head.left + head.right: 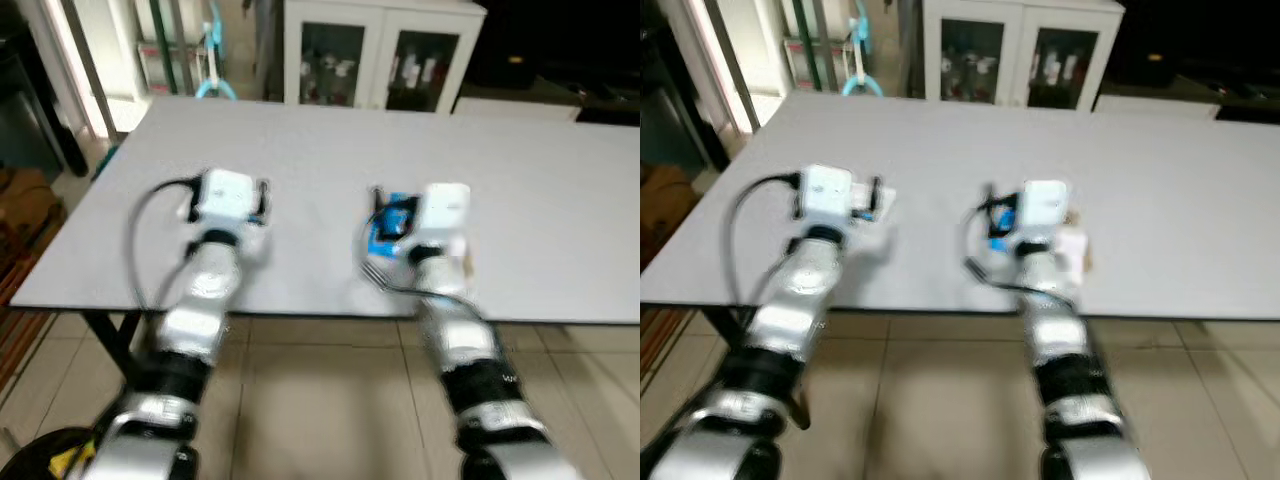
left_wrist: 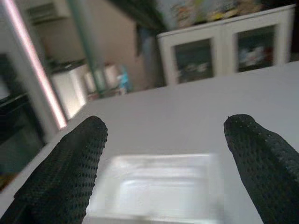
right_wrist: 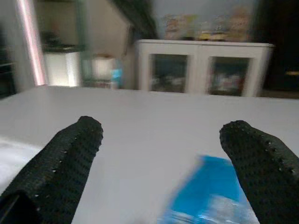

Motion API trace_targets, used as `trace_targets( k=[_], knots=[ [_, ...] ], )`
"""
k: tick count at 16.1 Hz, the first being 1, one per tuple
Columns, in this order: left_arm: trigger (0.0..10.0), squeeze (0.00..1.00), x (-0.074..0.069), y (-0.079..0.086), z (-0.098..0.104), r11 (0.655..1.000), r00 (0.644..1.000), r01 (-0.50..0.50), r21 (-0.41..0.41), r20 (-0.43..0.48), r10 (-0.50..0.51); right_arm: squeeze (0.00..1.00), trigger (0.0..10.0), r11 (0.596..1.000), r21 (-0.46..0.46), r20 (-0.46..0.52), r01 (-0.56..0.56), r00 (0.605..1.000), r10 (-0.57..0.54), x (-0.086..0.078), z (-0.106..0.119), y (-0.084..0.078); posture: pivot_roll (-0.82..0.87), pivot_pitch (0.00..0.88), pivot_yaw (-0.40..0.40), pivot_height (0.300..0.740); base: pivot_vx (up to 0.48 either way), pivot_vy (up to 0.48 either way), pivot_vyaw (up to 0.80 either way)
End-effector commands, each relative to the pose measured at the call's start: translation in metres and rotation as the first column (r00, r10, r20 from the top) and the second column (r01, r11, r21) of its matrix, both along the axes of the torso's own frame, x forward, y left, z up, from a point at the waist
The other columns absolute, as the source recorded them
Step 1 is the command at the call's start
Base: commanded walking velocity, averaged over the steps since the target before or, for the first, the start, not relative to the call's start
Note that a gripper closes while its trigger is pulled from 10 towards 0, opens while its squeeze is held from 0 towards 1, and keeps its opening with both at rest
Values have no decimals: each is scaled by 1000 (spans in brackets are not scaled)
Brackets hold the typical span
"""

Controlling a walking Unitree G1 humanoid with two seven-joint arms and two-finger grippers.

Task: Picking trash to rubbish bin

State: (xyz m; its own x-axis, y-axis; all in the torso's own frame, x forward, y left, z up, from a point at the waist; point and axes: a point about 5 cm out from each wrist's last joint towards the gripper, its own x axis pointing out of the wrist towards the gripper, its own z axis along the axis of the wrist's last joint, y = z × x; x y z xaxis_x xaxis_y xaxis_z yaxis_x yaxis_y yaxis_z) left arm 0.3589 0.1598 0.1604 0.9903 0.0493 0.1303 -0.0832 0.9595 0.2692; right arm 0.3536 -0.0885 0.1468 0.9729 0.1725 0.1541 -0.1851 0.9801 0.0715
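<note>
Two silver arms reach forward over the near edge of one grey table (image 1: pixel 520 200), side by side and well apart.

The left gripper (image 2: pixel 166 163) hovers low over the tabletop with its two black fingers (image 2: pixel 65 172) spread wide. Between them lies one clear plastic tray (image 2: pixel 156 186), flat on the table and touching neither finger as far as the left wrist view shows. In the head views this tray shows as a pale patch beside the left wrist's white camera housing (image 1: pixel 228 193).

The right gripper (image 3: pixel 163 163) is also held low over the table, its two fingers (image 3: pixel 60 168) likewise set wide apart and pinching nothing. One blue wrapper (image 3: pixel 210 196) lies on the table between them, nearer to one finger than to the other (blur makes its print unreadable). From the head it shows as a blue shape (image 1: pixel 392 228) just beside the right wrist housing (image 1: pixel 443 212), on the side toward the left arm.

So three pieces of trash can be counted, one under each gripper and one beside the right arm, all near the table's front edge.

Beyond the far edge of the table stands one white cabinet (image 1: pixel 380 50) with two glass doors, bottles dimly visible behind them. The floor (image 1: pixel 330 400) beneath the arms is pale tile.
</note>
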Motion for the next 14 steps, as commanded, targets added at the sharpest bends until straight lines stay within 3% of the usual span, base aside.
trace_targets(
  k=[1, 14],
  knots=[
    [10000, 0, 2, -9, 4, 1000, 1000, 17, -7, 8, -17, 0, 10000, 999, -7, -4, 33, 999, -33, 2, 0, -14, 40, 12, -55, 740, 319, 0, 0],
    [10000, 0, 1, -7, 4, 1000, 1000, 1, -9, 7, -1, 0, 10000, 1000, -6, -10, 18, 1000, -18, 2, 0, -12, 39, 25, -57, 740, 320, 0, 0]
  ],
)
